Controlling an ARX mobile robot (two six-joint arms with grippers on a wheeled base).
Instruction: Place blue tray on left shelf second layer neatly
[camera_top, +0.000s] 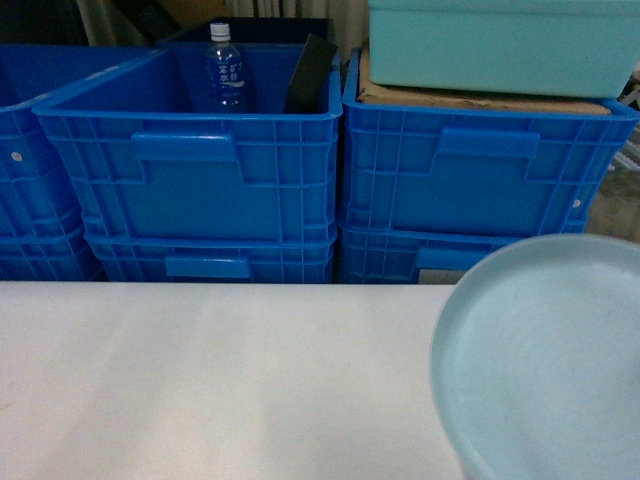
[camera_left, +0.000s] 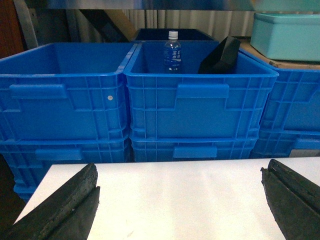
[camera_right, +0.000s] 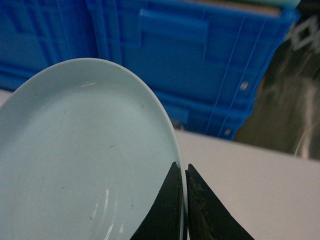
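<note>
The blue tray (camera_top: 550, 360) is a pale sky-blue round dish, lifted close to the head camera at lower right over the white table (camera_top: 200, 380). In the right wrist view the blue tray (camera_right: 85, 160) fills the left half, and my right gripper (camera_right: 183, 167) is shut on its rim, one finger inside and one outside. My left gripper (camera_left: 180, 177) hangs open over the bare tabletop with nothing between its fingers (camera_left: 75, 195). The left shelf second layer is out of view; only a strip of metal (camera_left: 150, 4) shows at the top of the left wrist view.
Stacked dark-blue crates (camera_top: 200, 170) line the far edge of the table. One crate holds a water bottle (camera_top: 225, 68) and a black object (camera_top: 310, 75). A teal box (camera_top: 500, 45) rests on cardboard atop the right crate (camera_top: 480, 170).
</note>
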